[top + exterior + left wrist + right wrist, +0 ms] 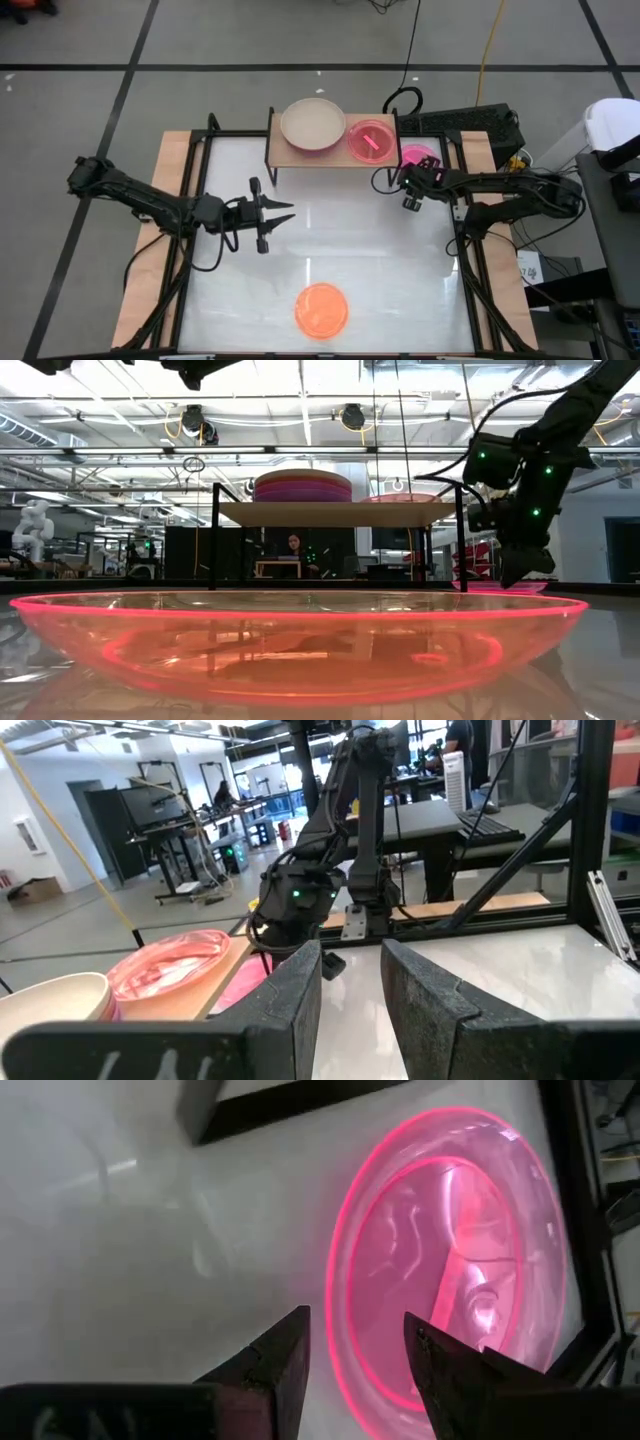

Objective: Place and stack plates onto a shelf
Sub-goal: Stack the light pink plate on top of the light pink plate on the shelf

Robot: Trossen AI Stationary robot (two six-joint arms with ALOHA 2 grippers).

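Orange plate (300,645) lies on the table, well apart from both grippers. Right gripper (355,1350) points down, fingers parted and empty, astride the rim of a pink plate (450,1270) beside the shelf (290,152). Left gripper (283,217) reaches level, fingers spread, empty.

A: What is hidden on the shelf (330,152)?

B: In the high view the beige plate (312,124) covers the stack under it; the low view shows only thin magenta and purple edges, and the count is not readable.

A: And by the right gripper (412,203)?

B: The arm covers part of the pink plate (450,1270) on the table in the high view. In the right wrist view the picture's edge cuts its rim.

A: The orange plate (300,645)?

B: In the low view its underside stays just above the bottom edge.
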